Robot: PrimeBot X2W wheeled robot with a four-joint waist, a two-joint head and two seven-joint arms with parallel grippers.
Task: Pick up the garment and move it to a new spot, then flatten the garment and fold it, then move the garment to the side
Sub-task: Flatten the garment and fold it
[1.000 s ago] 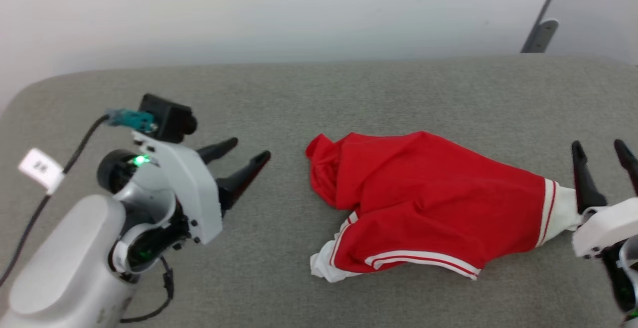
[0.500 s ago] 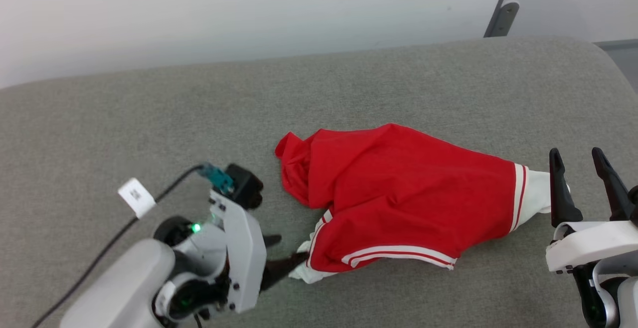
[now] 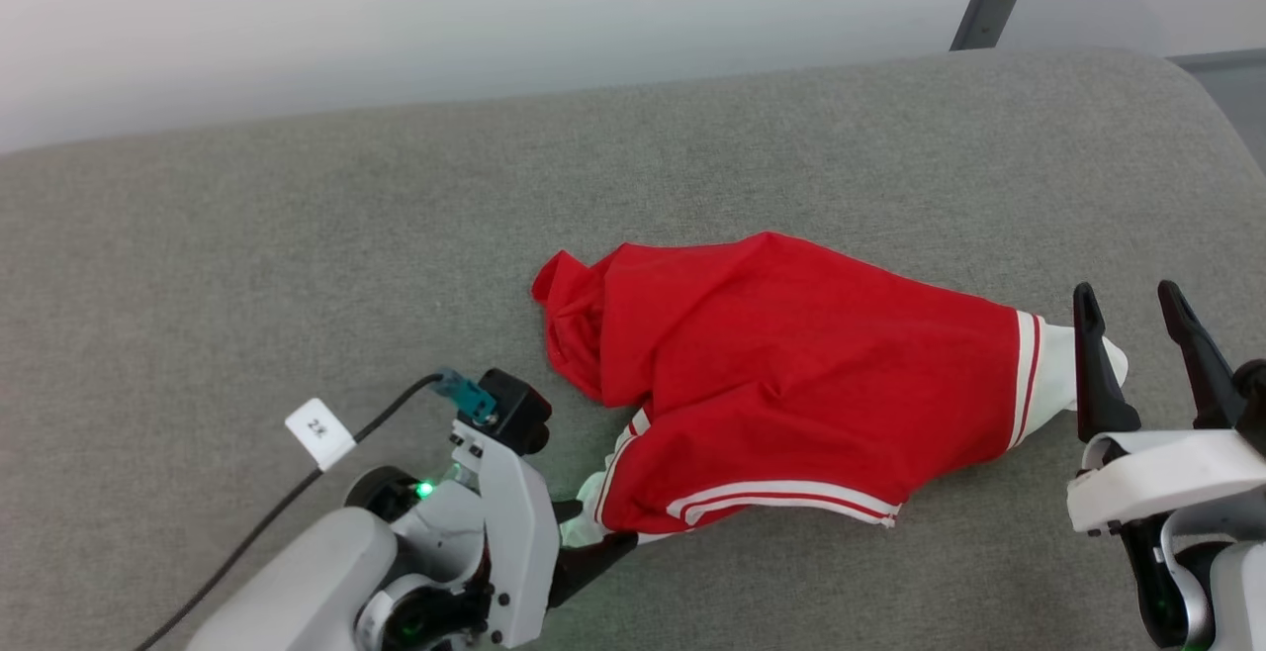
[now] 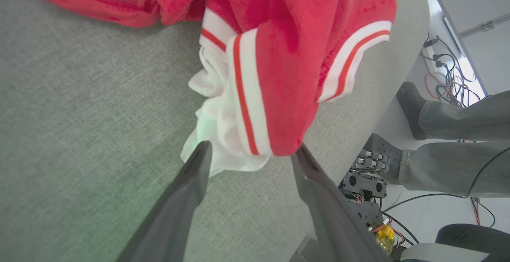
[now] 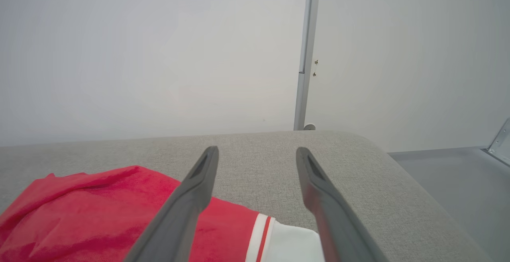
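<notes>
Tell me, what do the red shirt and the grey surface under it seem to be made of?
The garment looks like soft knit fabric, matte and slightly fuzzy, slumping in loose folds. The grey surface seems woven upholstery cloth, matte with a fine flecked weave; its rounded edges hint at padding.

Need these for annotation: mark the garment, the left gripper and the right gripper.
garment [image 3: 791, 364], head view, middle of its red body.
left gripper [image 4: 252, 147], left wrist view, midway between its open fingertips, at the sleeve's edge.
right gripper [image 3: 1126, 287], head view, midway between its open fingertips.
</notes>
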